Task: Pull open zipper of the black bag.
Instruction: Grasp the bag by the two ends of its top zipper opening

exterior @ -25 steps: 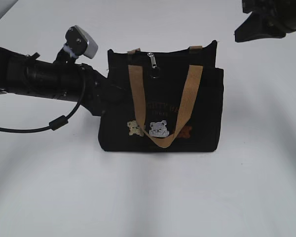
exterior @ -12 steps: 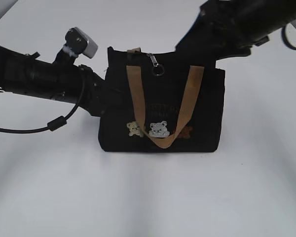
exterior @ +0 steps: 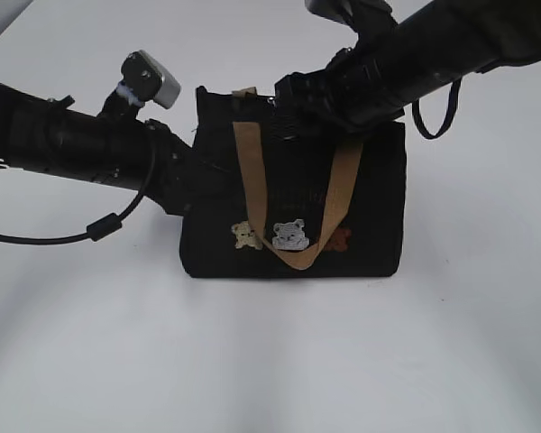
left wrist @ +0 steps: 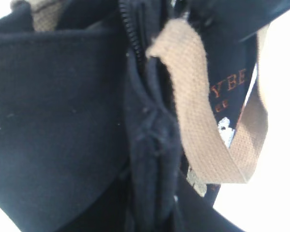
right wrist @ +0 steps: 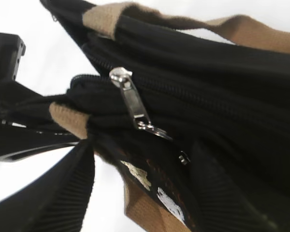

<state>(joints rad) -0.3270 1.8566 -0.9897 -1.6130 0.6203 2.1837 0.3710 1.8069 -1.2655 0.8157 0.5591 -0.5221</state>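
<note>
White table (exterior: pixel 451 361) lies bare around black bag (exterior: pixel 379 234).

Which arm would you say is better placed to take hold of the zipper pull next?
The right. Its gripper hangs at the zipper atop the black bag, while the left gripper is pressed against the bag's end.

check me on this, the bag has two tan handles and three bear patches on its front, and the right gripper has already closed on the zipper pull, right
Not quite. In the right wrist view the zipper slider and its pull hang free on the black bag, with nothing closed on them; the right gripper is open. The tan handles and bear patches are as you say.
</note>
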